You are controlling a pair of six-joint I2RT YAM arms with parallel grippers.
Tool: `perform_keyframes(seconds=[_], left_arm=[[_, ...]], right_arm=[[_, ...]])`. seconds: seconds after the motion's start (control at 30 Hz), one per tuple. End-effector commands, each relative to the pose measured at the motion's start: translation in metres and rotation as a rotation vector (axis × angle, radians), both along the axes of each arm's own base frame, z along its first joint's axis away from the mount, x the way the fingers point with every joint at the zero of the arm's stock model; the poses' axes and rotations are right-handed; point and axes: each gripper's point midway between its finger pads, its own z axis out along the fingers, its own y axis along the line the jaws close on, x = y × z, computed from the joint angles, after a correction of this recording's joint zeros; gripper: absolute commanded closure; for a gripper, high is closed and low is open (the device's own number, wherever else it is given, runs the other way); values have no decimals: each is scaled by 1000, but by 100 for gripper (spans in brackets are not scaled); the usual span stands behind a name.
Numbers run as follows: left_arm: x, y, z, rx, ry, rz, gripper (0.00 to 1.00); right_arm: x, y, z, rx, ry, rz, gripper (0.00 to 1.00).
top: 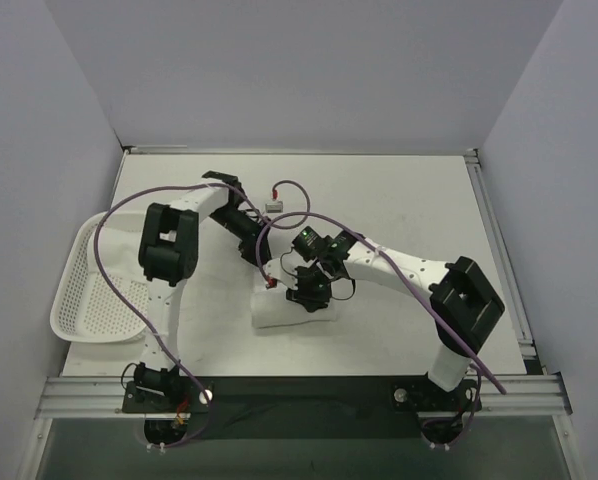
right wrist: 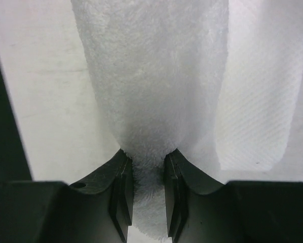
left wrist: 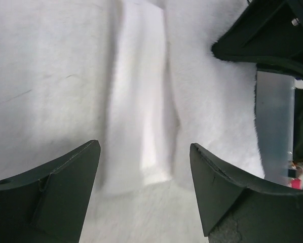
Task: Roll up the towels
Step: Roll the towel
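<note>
Left fingers: standing spread wide and gripping nothing. Both tips are hanging over the towel, and contact with the cloth cannot be told.
Gap between left fingers: showing a smooth, flat folded strip of the towel running away from the camera, with fluffy terry on the right and bare bench on the left.
Right fingers: pinching the towel. The two pads are drawn close, squeezing a bunched ridge of terry between them.
Cloth at right fingers: rising from the pinch as a rounded, roll-like fold. A flatter, finer-woven layer is lying just beside it on the right.
Fingers relative to each other: working close together over the same towel. The black body of the right gripper is showing in the upper right corner of the left wrist view.
Towel position: lying near the middle of the bench, towards its near edge, between the two arm bases and partly hidden under the right fingers.
Left arm: reaching in from the left, bending down over the far edge of the towel.
Right arm: reaching in from the right.
Cables: purple, looping along both arms.
Basket: white and perforated, sitting at the left edge of the bench, well apart from the towel.
Small grey block: lying on the bench beyond the left wrist, apart from the towel.
</note>
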Motion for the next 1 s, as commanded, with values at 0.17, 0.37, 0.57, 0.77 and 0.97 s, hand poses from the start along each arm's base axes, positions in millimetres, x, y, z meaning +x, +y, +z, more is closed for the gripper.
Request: perform_keyframes(seconds=[0.17, 0.37, 0.57, 0.77, 0.97], left_arm=[[46, 65, 78, -87, -88, 276, 16], [35, 86, 106, -99, -224, 328, 11], [-6, 94, 109, -50, -485, 326, 11], [-57, 74, 82, 69, -876, 114, 5], [-84, 29, 54, 92, -1222, -81, 3]], right_arm=[[-70, -35, -6, -156, 583, -139, 100], [-51, -25, -15, -141, 830, -276, 100], [-27, -13, -24, -144, 974, -358, 100], [-10, -10, -42, -196, 1055, -431, 100], [8, -8, -60, -268, 1027, -492, 100]])
